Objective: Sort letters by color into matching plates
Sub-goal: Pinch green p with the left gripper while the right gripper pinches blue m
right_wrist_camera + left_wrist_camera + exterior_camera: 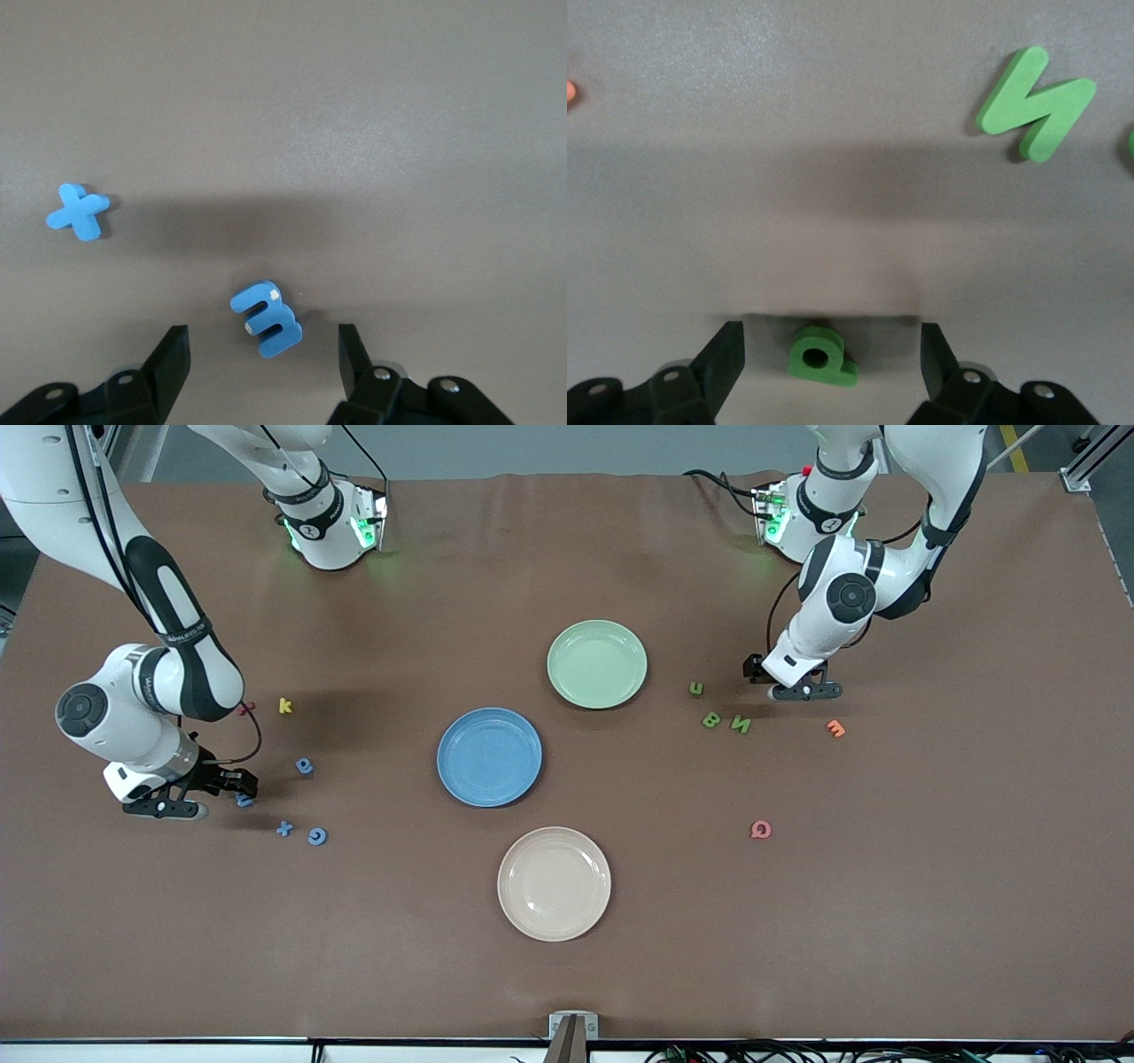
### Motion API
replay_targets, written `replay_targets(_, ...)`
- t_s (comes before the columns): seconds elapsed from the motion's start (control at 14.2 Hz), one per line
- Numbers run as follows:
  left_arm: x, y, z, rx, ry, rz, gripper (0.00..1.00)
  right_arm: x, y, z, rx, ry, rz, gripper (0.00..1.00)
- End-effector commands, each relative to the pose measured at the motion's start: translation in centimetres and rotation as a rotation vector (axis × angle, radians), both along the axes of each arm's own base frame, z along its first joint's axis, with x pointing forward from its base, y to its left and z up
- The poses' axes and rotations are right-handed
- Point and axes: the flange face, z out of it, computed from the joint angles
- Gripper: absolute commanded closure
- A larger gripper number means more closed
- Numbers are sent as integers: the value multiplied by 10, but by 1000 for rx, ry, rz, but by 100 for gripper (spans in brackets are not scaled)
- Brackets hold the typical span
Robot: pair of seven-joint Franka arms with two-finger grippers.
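Cream plate (554,883) sits low at frame centre. Left gripper (832,354) straddles a green letter (821,357), jaws apart, ungripped. Right gripper (264,354) likewise straddles a blue letter (267,319).

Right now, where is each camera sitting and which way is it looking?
Front view: high across the table, facing both arms, the blue plate and green plate.
Left wrist view: looks down past the open left gripper at a green letter.
Right wrist view: open right gripper, blue letter.
Shared: the blue X.

Both arms reach low, left tool (833,354) and right tool (264,354) spread wide.
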Motion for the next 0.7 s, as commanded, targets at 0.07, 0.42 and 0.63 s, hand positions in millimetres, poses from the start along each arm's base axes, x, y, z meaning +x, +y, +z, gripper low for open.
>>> replay_targets(0.07,-6,0,-4,1,-2,-13,16,8,-2,-9,-6,0,23,24)
replay_targets(0.42,-9,-1,-5,4,3,-18,34,15,-4,-29,-5,1,22,26)
replay_targets(0.63,-9,0,-4,5,3,-18,45,13,-2,-32,-2,12,25,36)
